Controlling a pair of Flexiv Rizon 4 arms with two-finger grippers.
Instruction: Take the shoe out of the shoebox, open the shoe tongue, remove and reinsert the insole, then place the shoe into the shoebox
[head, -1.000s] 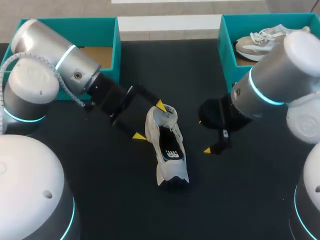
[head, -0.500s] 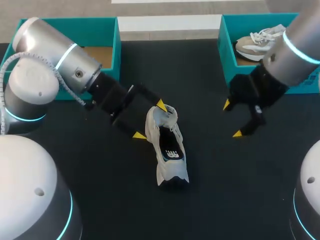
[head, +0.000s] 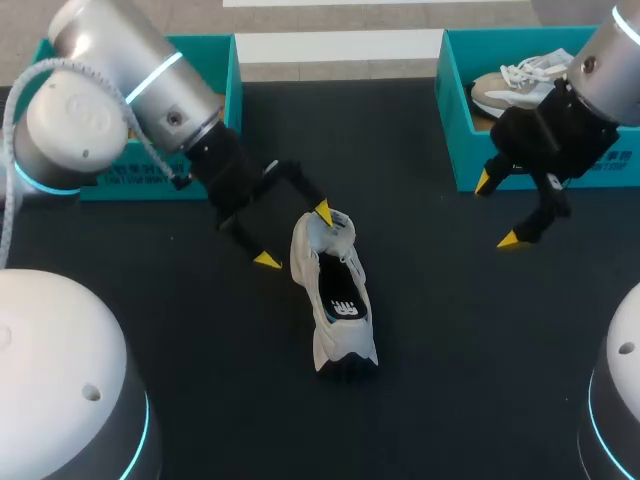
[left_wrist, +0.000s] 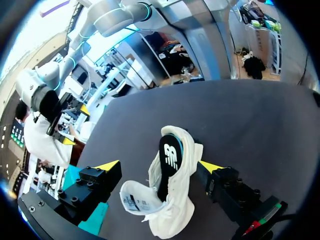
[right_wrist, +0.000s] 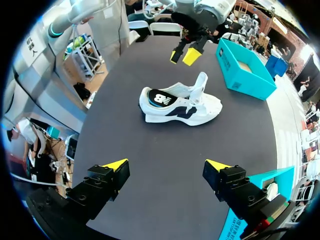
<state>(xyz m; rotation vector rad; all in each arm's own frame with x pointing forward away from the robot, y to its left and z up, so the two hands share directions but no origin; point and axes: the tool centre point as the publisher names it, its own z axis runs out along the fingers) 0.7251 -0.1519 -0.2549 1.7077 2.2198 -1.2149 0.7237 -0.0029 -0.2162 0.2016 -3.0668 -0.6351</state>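
1. Two shoes were in view. The white shoe (head: 335, 295) of my task stood on its sole on the dark table (head: 430, 400), at the centre of the head view and outside both boxes. Its heel pointed to the bottom of the frame and its front end to the top.
2. Its dark insole (head: 343, 303), with a white mark, lay inside the shoe, and the tongue (right_wrist: 200, 82) stood up near the front.
3. My left gripper (head: 294, 236) came in from the upper left, with its fingers spread wide on either side of the shoe's front end. One yellow tip sat at the shoe's top edge, but I could not tell whether it pressed on it. The other tip stood just beside the shoe, apart from it, so nothing was pinched.
4. My right gripper (head: 497, 211) hung at the right of the frame, just below the right shoebox (head: 450, 130) and well apart from the white shoe. Its fingers were spread and held nothing.
5. The second shoe (head: 520, 85), a beige one, lay inside that teal box at the upper right.
6. The left shoebox (head: 232, 90), also teal, sat at the upper left, partly behind my left arm.
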